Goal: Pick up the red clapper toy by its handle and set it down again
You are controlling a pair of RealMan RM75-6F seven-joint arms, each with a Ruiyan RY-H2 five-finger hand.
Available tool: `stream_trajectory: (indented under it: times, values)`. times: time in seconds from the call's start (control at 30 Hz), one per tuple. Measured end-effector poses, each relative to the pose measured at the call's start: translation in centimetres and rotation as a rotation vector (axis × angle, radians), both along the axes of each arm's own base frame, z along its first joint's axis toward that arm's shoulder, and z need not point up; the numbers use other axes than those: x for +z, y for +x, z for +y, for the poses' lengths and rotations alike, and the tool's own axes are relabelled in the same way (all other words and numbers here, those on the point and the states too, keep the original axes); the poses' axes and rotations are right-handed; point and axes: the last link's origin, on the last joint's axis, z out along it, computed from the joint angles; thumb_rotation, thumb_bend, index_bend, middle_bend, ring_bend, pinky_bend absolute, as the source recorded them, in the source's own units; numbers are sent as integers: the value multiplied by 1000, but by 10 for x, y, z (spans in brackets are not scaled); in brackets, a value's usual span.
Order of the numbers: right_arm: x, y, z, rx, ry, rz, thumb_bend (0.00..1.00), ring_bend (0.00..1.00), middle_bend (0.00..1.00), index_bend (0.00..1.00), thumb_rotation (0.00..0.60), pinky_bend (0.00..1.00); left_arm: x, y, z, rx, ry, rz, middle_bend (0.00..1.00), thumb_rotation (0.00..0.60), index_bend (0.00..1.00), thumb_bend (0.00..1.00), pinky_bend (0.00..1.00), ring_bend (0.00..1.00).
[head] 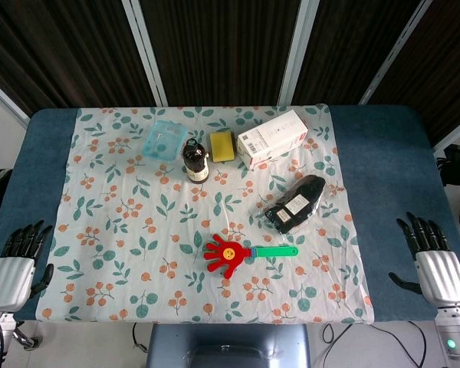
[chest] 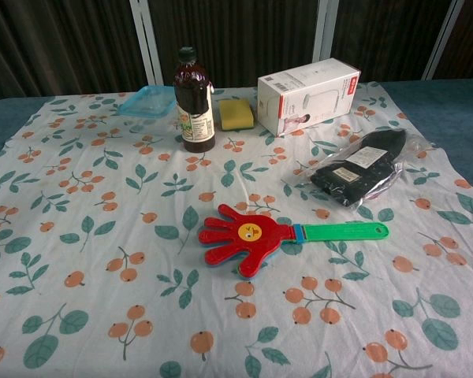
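Red clapper toy (head: 228, 255) lies flat and untouched on the leaf-and-berry tablecloth (head: 107, 230) in the head view, its green handle (head: 276, 251) pointing toward the right hand (head: 433, 264), which rests well apart at the table edge with fingers spread and nothing held; the left hand (head: 15, 264) sits likewise empty and apart at the opposite edge. In the chest view neither hand shows, and the toy lies near the front, well clear of the black packet (chest: 359, 169) behind it. Judgement: the pickup has not begun, and the next move calls for the right hand to reach in and close on the handle.
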Motion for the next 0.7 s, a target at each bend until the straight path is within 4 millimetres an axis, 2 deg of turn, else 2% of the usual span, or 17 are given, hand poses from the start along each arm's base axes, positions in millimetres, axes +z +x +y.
stream_trajectory:
  times: [0.2,0.37,0.43,0.53,0.7]
  values:
    - [0,0,-2,8,-9,3,191,0,0,0,600,0,-2,3,0,-15,-4,-3,0,600,0,454,95,0]
    - [-10,1,-9,29,3,-15,191,0,0,0,600,0,-1,3,0,-23,-10,-19,0,600,0,454,95,0]
    - [-20,5,-17,45,29,-34,191,0,0,15,600,0,-1,1,1,-15,-18,-22,0,600,0,454,94,0]
    - [-42,18,-36,89,91,-59,191,0,0,105,600,0,0,-2,5,2,-20,-24,0,600,0,454,94,0]
    - [-96,51,-67,152,229,-107,211,0,0,247,600,0,1,-5,7,19,-33,-24,0,600,0,454,95,0]
